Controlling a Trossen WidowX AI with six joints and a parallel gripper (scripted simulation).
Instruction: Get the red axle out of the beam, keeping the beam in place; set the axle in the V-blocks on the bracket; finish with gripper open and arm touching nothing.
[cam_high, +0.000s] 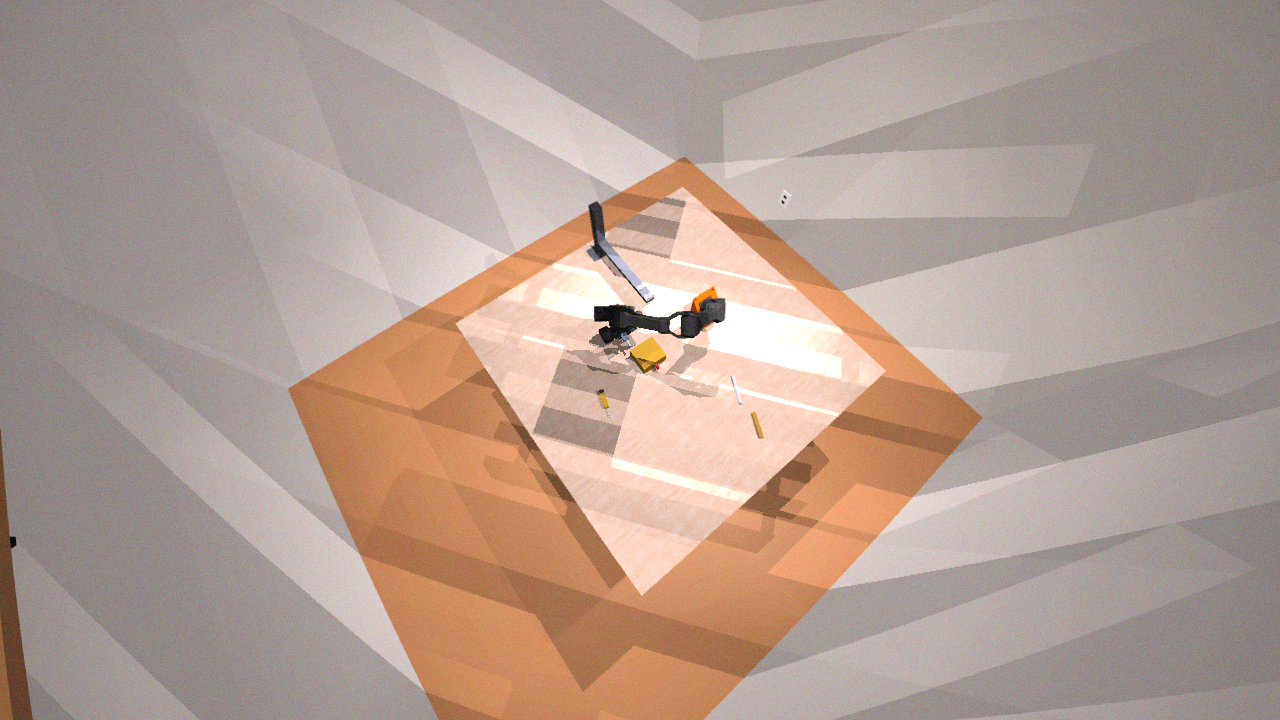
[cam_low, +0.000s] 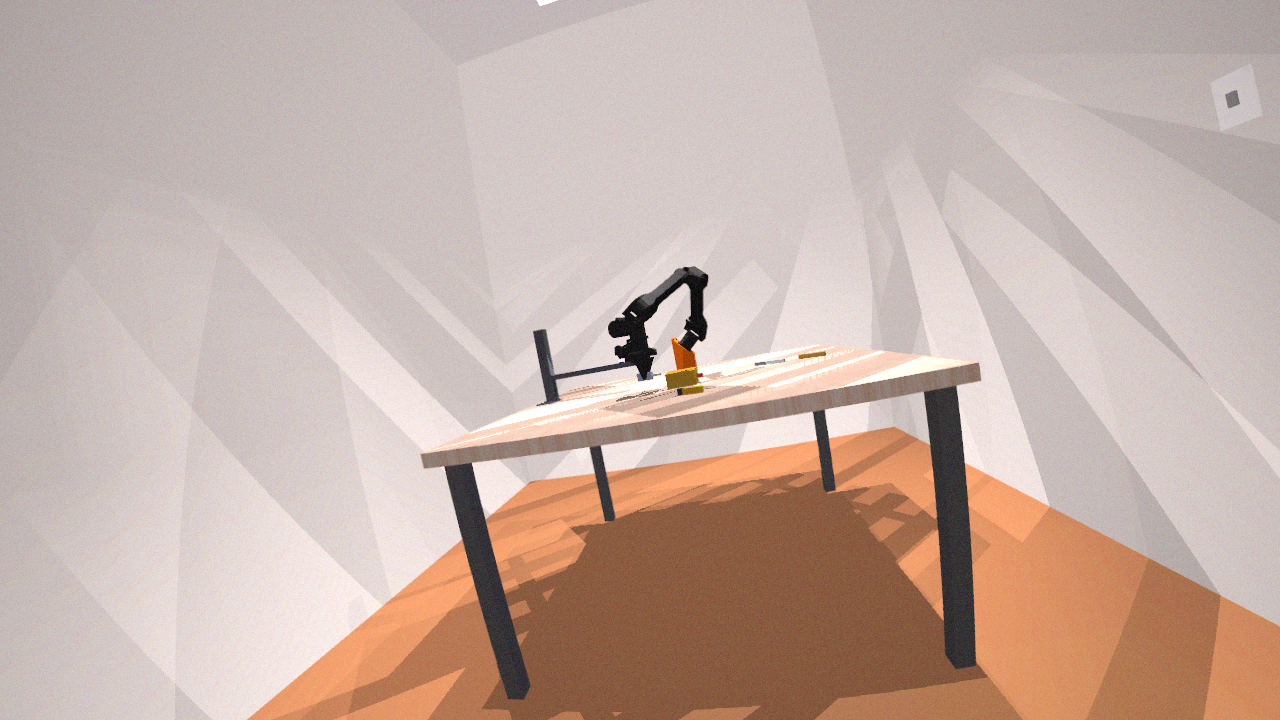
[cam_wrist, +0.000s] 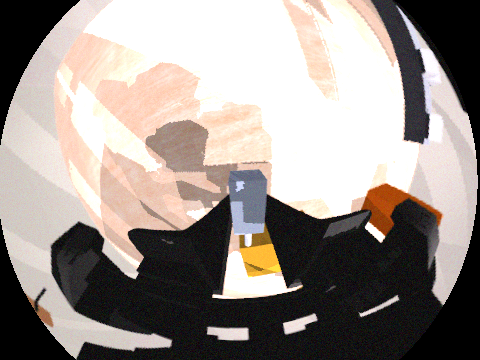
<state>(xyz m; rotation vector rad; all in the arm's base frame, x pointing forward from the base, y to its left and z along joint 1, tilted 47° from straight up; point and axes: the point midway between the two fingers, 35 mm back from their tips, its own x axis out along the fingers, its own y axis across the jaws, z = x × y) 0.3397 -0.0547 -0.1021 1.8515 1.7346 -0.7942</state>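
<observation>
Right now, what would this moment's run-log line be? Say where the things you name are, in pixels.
pincer (cam_high: 625, 339) (cam_low: 644, 375) (cam_wrist: 246, 198): shut on grey pin-tipped block (cam_high: 627, 342) (cam_low: 643, 377) (cam_wrist: 247, 200) | red axle (cam_high: 657, 366) (cam_low: 700, 374): beside yellow block (cam_high: 648, 351) (cam_low: 681, 378) (cam_wrist: 262, 259), outside pincer
</observation>
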